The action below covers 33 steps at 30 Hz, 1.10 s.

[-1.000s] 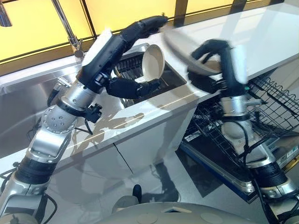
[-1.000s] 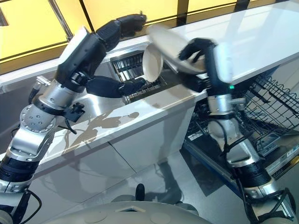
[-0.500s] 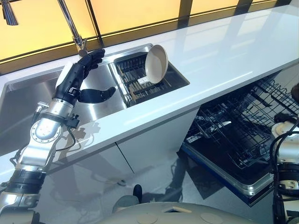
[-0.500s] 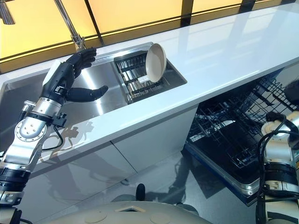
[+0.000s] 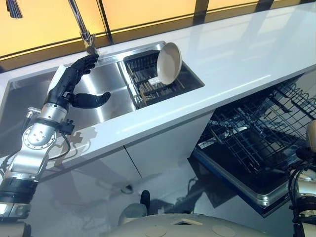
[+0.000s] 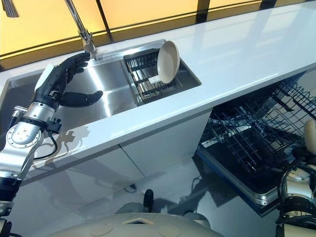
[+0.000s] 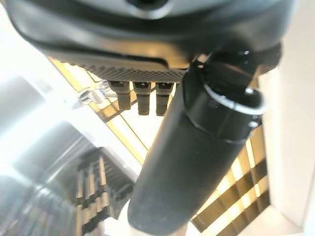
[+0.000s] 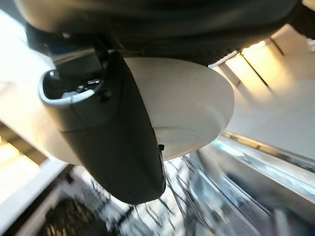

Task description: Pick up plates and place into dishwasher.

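Note:
A cream plate point(image 5: 169, 63) stands on edge in the black rack point(image 5: 148, 84) in the sink's right half. A second white plate point(image 8: 192, 108) is in my right hand point(image 8: 113, 128), whose thumb lies across its underside. That plate's rim point(image 5: 312, 136) shows beside the pulled-out dishwasher rack point(image 5: 256, 133). My left hand point(image 5: 69, 86) hovers over the steel sink basin point(image 5: 111, 86), open with straight fingers and the thumb point(image 7: 187, 147) stuck out, holding nothing. It is well left of the standing plate.
A tall faucet point(image 5: 81, 24) rises behind the sink. The white countertop point(image 5: 237, 54) runs to the right. Below it the dishwasher door point(image 5: 232, 180) lies open with the wire rack pulled out above it.
My right hand has carried one plate from by the sink rack down to the right, beside the dishwasher rack. My left hand has drawn back left over the basin.

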### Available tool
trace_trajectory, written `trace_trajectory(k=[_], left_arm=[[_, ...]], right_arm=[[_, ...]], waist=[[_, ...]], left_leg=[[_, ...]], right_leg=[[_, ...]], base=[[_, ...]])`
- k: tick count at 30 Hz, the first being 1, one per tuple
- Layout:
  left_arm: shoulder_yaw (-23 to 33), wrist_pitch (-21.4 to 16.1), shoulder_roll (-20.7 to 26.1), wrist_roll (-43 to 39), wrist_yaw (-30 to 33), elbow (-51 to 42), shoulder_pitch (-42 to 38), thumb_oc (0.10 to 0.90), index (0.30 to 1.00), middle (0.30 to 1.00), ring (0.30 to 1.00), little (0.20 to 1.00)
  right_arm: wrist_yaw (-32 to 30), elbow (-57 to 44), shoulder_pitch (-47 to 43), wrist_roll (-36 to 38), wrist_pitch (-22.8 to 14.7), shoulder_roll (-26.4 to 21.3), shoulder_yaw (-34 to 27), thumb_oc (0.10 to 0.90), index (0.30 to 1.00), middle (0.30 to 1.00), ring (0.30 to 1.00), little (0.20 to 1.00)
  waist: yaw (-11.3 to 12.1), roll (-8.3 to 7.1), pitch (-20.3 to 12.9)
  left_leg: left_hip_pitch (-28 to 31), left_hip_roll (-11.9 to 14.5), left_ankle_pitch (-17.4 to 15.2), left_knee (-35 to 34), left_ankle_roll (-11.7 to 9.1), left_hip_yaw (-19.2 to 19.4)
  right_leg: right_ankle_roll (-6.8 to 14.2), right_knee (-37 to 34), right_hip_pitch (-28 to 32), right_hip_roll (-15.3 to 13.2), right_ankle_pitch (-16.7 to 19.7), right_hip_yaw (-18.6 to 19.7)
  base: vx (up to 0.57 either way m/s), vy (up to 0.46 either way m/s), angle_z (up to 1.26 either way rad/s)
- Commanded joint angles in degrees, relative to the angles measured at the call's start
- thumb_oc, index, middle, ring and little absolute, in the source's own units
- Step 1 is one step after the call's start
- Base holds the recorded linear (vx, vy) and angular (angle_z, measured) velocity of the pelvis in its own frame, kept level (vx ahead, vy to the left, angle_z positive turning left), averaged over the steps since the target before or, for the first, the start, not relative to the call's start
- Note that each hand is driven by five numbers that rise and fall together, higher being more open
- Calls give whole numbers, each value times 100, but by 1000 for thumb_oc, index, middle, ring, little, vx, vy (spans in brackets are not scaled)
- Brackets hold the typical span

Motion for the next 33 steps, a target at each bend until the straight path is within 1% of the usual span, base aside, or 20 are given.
trace_trajectory(k=[1,2,3,7,11,14,15,16,17,18,21,24,27,28,31,33], left_arm=[[632,-347,348,-121,404,-128,-685,800,900,900,900,900],[594,-425,372,-90,483,-50,-760,800,900,900,900,900],[563,-466,384,-79,531,-16,-800,800,900,900,900,900],[491,-579,493,-18,686,86,-1016,800,900,900,900,900],[432,-591,588,-20,765,163,-1143,800,900,900,900,900],[306,-576,635,-8,823,227,-1291,800,900,900,900,900],[266,-576,654,-21,855,236,-1331,800,900,900,900,900],[255,-578,655,-12,854,243,-1340,800,900,900,900,900],[229,-552,679,-19,859,235,-1386,800,900,900,900,900],[231,-551,679,-19,859,238,-1389,800,900,900,900,900],[158,-471,741,-39,851,218,-1504,800,900,900,900,900],[163,-362,804,-60,803,148,-1534,800,900,900,900,900],[163,-336,844,-36,734,117,-1515,800,900,900,900,900],[180,-332,860,-27,675,98,-1485,800,900,900,900,900],[239,-316,893,-48,589,44,-1405,800,900,900,900,900],[319,-315,919,-81,491,14,-1299,800,900,900,900,900]], right_arm=[[49,-580,-673,-705,-458,-1103,388,100,300,300,300,200],[76,-650,-848,-972,-373,-1254,603,100,300,300,300,200],[89,-654,-955,-1069,-348,-1334,733,100,300,300,300,200],[72,-596,-1542,-1177,-252,-1705,1181,100,300,300,300,200],[133,-554,-1953,-1170,-101,-1937,1453,100,300,300,300,200],[176,-468,-2347,-1181,206,-2061,1735,100,300,300,300,200],[262,-334,-2510,-1095,392,-2114,1838,100,300,300,300,200],[313,-258,-2579,-1020,495,-2123,1886,100,300,300,300,200],[441,-86,-2690,-891,741,-2116,1948,100,300,300,300,200],[443,-78,-2710,-887,745,-2118,1963,100,300,300,300,200],[784,365,-2907,-538,1239,-2049,2037,100,300,300,300,200],[982,655,-2893,-475,1559,-1974,2004,100,300,300,300,200],[1036,907,-2805,-479,1566,-1940,1900,100,300,300,300,200],[1159,1044,-2740,-535,1483,-1930,1848,100,300,300,300,200],[1290,1060,-2636,-598,1509,-1986,1770,100,300,300,300,200],[1374,1072,-2526,-769,1499,-2007,1724,100,300,300,300,200]], waist=[[165,-40,27],[206,-20,150],[222,-12,215],[312,25,555],[345,70,715],[373,102,824],[384,119,864],[391,123,875],[403,131,899],[401,131,899],[426,147,930],[453,156,943],[473,161,955],[489,160,947],[507,143,921],[525,121,890]], left_leg=[[62,-92,-1053,654,2,212],[-101,-87,-1020,781,-49,144],[-179,-80,-1004,830,-76,116],[-580,-65,-918,1009,-179,-37],[-814,-50,-853,1053,-223,-99],[-1003,-46,-797,1110,-251,-143],[-1078,-34,-783,1145,-263,-148],[-1107,-29,-774,1154,-270,-151],[-1153,-23,-755,1160,-282,-158],[-1158,-23,-755,1161,-282,-156],[-1210,5,-722,1160,-308,-149],[-1185,33,-680,1133,-337,-135],[-1162,57,-668,1140,-349,-118],[-1138,66,-657,1129,-357,-111],[-1080,74,-646,1100,-371,-98],[-1024,86,-647,1089,-379,-74]], right_leg=[[-102,1058,-840,50,-362,-81],[-133,1102,-911,46,-376,-102],[-143,1118,-948,43,-379,-117],[-189,1162,-1138,45,-415,-148],[-203,1192,-1308,64,-439,-151],[-223,1264,-1462,81,-460,-137],[-226,1317,-1534,77,-478,-135],[-230,1334,-1560,77,-484,-136],[-233,1361,-1606,86,-494,-134],[-234,1364,-1613,86,-495,-133],[-246,1413,-1654,94,-531,-144],[-259,1465,-1620,111,-570,-175],[-267,1513,-1569,121,-609,-184],[-265,1515,-1525,126,-621,-198],[-261,1472,-1438,135,-624,-225],[-248,1433,-1355,142,-624,-251]], base=[[-38,-139,18],[-55,-117,17],[-80,-126,10],[-105,-127,11],[-78,-78,7],[-61,-59,8],[-45,-42,4],[-48,-39,3],[0,0,0],[0,0,0],[-4,-23,4],[32,-21,1],[51,-40,-2],[42,-34,0],[57,-37,0],[68,-35,-3]])
